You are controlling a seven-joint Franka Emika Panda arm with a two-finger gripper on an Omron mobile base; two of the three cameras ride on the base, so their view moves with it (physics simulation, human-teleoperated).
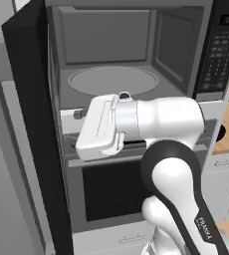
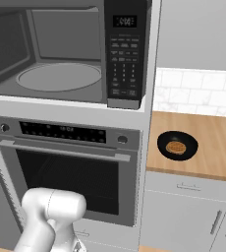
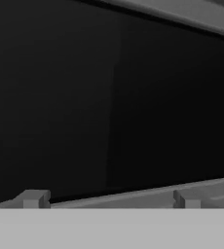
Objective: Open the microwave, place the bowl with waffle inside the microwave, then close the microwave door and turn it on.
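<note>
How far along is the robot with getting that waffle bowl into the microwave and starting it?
Done: the microwave door is swung wide open, showing the bare turntable. In hand: nothing; the gripper is open and faces the dark door. Left: the bowl with the waffle sits on the wooden counter to the right, so it needs picking up, placing inside the microwave, then shutting the door and pressing the keypad.

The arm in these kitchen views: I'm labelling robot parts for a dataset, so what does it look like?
The arm has glossy white rounded shells with dark bands at the joints and small white lettering on the dark band. Its hand is a flat white block. The gripper ends in two small, square, dark grey fingertips.
</note>
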